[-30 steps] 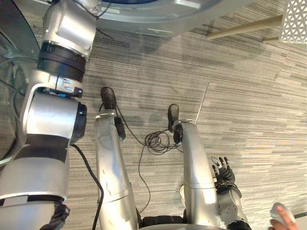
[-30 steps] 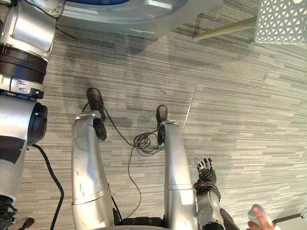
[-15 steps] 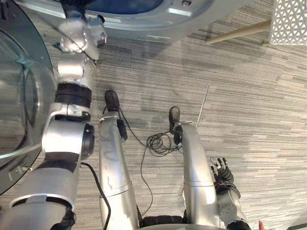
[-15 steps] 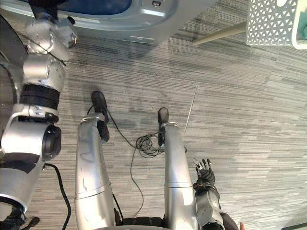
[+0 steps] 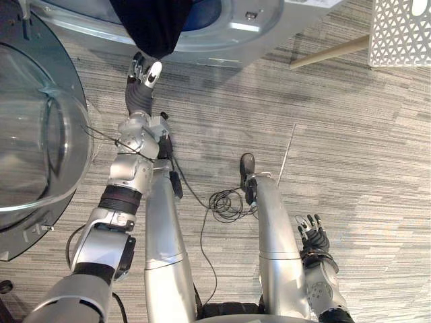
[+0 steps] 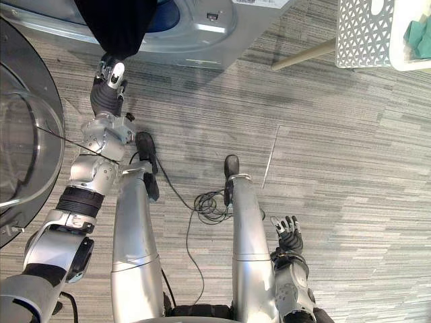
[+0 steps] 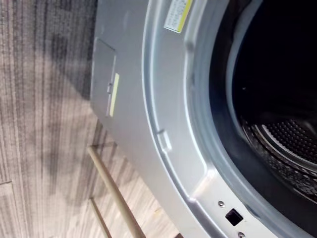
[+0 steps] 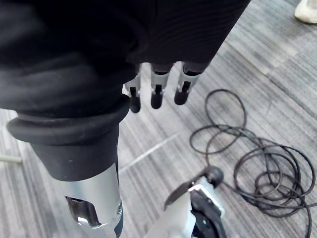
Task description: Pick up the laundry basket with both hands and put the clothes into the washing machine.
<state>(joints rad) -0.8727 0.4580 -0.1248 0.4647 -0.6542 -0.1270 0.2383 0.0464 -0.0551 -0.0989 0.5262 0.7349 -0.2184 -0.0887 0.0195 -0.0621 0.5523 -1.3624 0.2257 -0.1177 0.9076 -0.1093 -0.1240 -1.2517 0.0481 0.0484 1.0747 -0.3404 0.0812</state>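
Hanging down across the washing machine's round opening and over its lower rim, 1 dark garment ends in a narrow tip against the silver front panel. The left hand is raised to that tip and meets the cloth there. Whether it pinches the cloth or only touches it cannot be told. The left wrist view looks along the machine's front into the dark drum, whose perforated metal wall shows inside the grey door seal.

The white lattice laundry basket stands far off to the robot's right of the machine, well apart from both hands and held by neither. A teal cloth lies inside it. A pale wooden leg slants down to the floor from under the basket, between it and the machine.

The machine's round glass door stands swung open on the robot's left.

The right hand hangs low on the right over the grey striped carpet — fingers straight, slightly spread, holding nothing.
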